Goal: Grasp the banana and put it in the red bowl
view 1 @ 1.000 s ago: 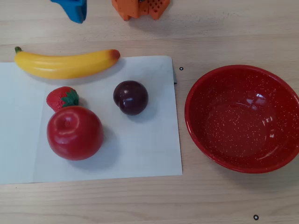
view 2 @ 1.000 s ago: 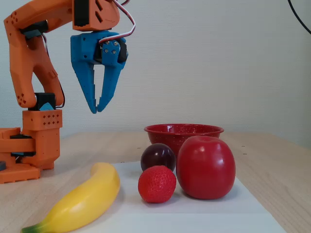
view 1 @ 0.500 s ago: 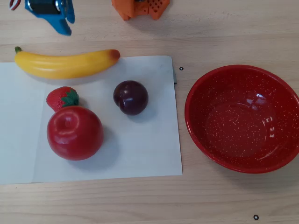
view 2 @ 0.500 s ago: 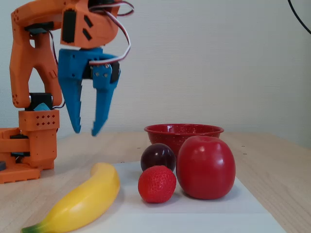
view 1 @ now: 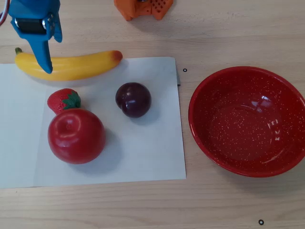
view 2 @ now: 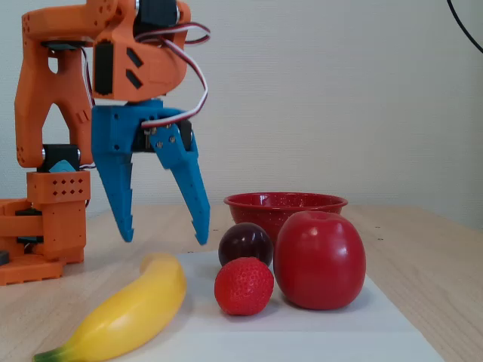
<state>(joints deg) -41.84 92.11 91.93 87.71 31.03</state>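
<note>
Since 0.5 s ago the blue end effector [view 2: 164,241] has dropped lower and its jaws have spread wide; in the fixed view the tips hang just above the banana [view 2: 124,313], not touching it. The overhead view shows 1 finger [view 1: 44,55] crossing the banana [view 1: 71,65] near its green stem end at upper left, half on the white paper [view 1: 143,143]. Only that view shows the red bowl [view 1: 248,121] is empty, at right on the worktop [view 1: 214,28], well apart from the banana.
</note>
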